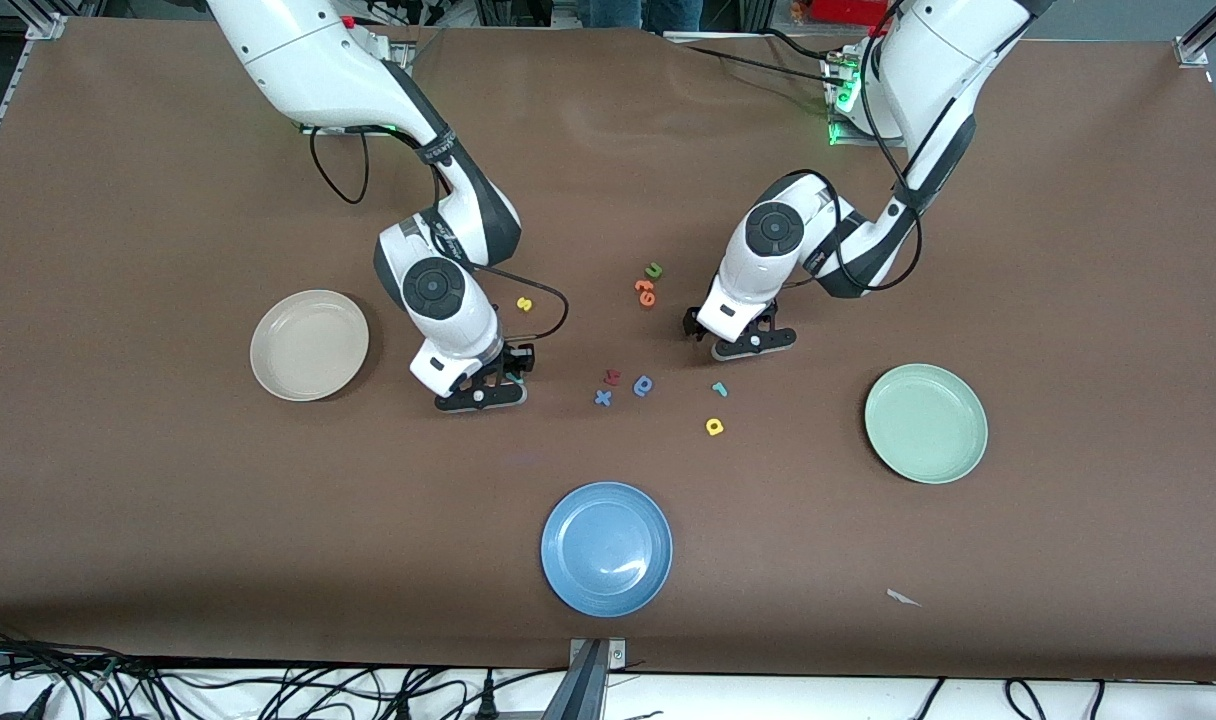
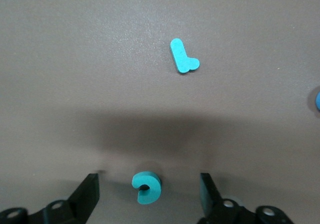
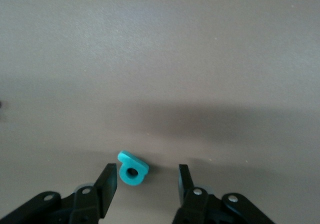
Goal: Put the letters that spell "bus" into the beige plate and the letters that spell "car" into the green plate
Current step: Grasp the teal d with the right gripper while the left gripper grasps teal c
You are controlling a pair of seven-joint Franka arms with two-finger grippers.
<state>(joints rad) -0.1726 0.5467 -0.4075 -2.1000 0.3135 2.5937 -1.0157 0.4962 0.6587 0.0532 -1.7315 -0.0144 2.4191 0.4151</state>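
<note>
Straddling two letters, one per arm, neither pinched yet.

- Left gripper (image 2: 146,196): fingers (image 2: 87,194) spread, down at the table (image 1: 168,500), teal "c" (image 2: 146,187) flat between them and about centred. To do well: close squarely, keep the pads low on the foam edge, lift straight, then carry to the green plate (image 1: 925,423) (bare, toward the left arm's end).
- Right gripper (image 3: 145,184): fingers (image 3: 106,184) apart, teal "b" (image 3: 132,169) between them, tilted and close to one finger, clear of the other. To do well: allow for the letter sliding as the near finger meets it first; confirm the hold before raising. Destination: beige plate (image 1: 309,345) (bare, toward the right arm's end).
- Also wanted: teal "r" (image 1: 719,389) and yellow "a" (image 1: 714,427), near the left gripper; yellow "s" (image 1: 523,303), beside the right arm's cable (image 1: 560,305). Green "u": by the orange letters.
- Not wanted: orange letters (image 1: 645,292), red letter (image 1: 613,377), blue "x" (image 1: 602,398), darker blue round letter (image 1: 643,386), blue plate (image 1: 606,548).
- Obstructions: none on either path to the plates; likeliest risks (a judgement) are the cable dragging the "s" and a wrist brushing the middle cluster.
</note>
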